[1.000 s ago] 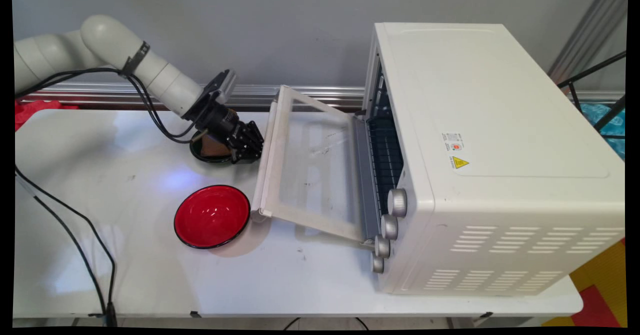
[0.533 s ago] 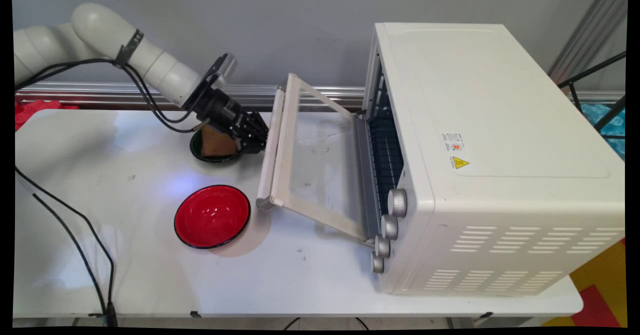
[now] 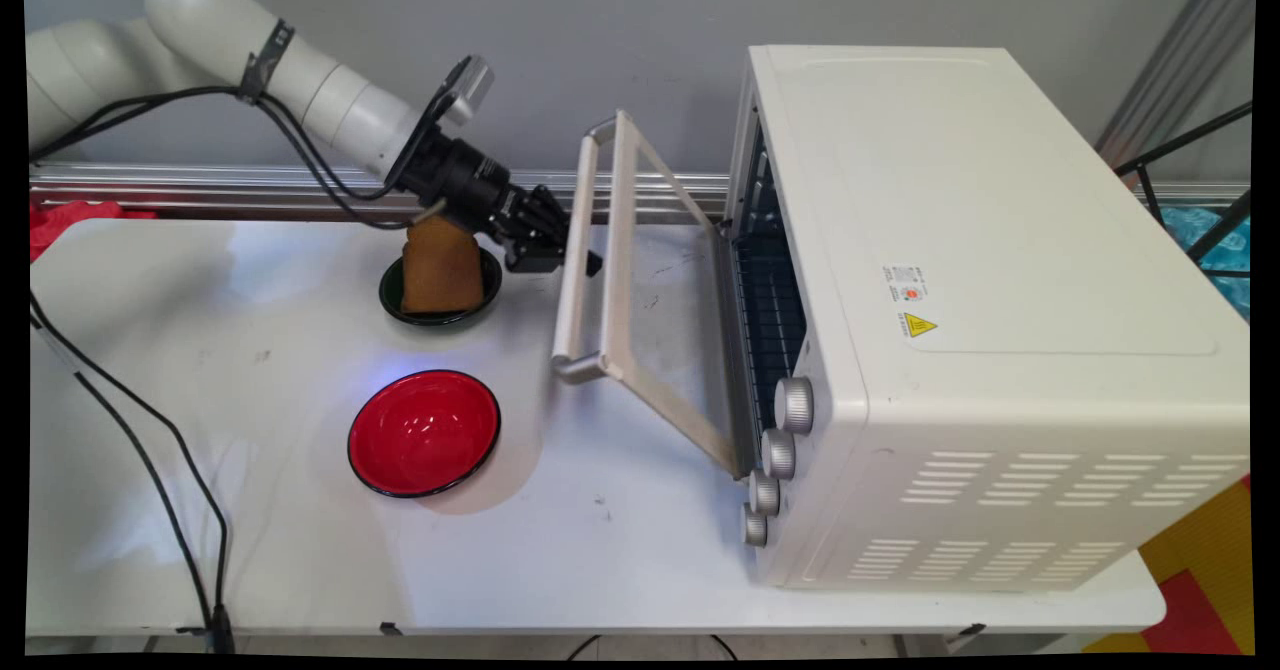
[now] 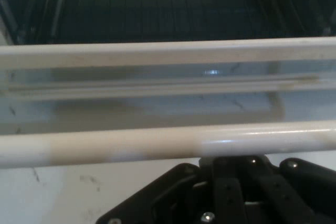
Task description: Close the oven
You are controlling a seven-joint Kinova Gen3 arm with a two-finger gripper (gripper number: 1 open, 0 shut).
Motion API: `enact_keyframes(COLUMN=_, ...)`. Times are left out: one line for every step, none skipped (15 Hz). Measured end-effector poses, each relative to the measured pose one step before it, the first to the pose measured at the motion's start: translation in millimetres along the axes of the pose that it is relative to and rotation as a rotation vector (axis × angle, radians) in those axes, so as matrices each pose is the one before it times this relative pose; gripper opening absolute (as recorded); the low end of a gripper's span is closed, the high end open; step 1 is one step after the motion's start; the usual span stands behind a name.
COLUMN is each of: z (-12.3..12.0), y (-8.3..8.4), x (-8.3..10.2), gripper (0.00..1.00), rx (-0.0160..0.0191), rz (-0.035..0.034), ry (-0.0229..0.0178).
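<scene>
White tabletop (image 3: 250,550) runs under a grey wall, and on its right half stands a cream toaster oven (image 3: 980,250) with its front turned toward the arm. The oven's glass door (image 3: 660,310), hinged along its lower edge, stands half raised and leans outward at a steep slant. The dark wire rack (image 3: 770,290) shows in the opening behind it, and four silver knobs (image 3: 795,405) run down the near front corner. The gripper (image 3: 580,262) comes in low from the left and sits right against the door's handle (image 3: 570,320), on the side facing away from the oven. In the hand view this handle (image 4: 157,142) crosses the whole picture just above the black linkage and hides the gripper's tip, so whether the gripper is open or closed, or has hold of the bar at all, cannot be told. The handle is a pale, round, glossy bar, joined to the door frame by bent ends, and it looks slick. As a judgement, contact on it would hold best kept square to the bar and near the middle of its length, so the door does not twist on its hinge. Just behind the gripper a brown slice of bread (image 3: 440,268) stands upright in a small dark bowl (image 3: 440,318). A red bowl (image 3: 425,433) with nothing in it sits nearer the camera, well apart from the door.
</scene>
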Motion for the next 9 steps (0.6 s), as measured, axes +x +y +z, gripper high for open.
enact_keyframes(z=0.61, y=-0.43, x=4.93, gripper=0.00, rx=0.00103, rz=-0.00059, ry=0.01133)
enact_keyframes(z=0.66, y=-0.37, x=4.61, gripper=0.00, rx=0.00147, rz=-0.00081, ry=0.01094)
enact_keyframes(z=1.06, y=-0.55, x=6.28, gripper=0.00, rx=0.00138, rz=-0.00032, ry=0.01472)
enact_keyframes(z=1.10, y=-0.46, x=4.67, gripper=0.00, rx=0.00053, rz=-0.00008, ry=0.01068)
enact_keyframes(z=1.14, y=-0.34, x=4.92, gripper=0.00, rx=0.00045, rz=-0.00011, ry=0.01148)
enact_keyframes(z=1.10, y=-0.16, x=4.58, gripper=0.00, rx=0.00050, rz=-0.00050, ry=0.01060)
enact_keyframes(z=0.97, y=-0.14, x=3.57, gripper=0.00, rx=0.00012, rz=-0.00007, ry=0.00804)
enact_keyframes(z=0.62, y=0.02, x=2.91, gripper=0.00, rx=0.00016, rz=-0.00067, ry=0.00653)
enact_keyframes(z=0.48, y=0.21, x=3.06, gripper=0.00, rx=-0.00060, rz=-0.00064, ry=0.00565)
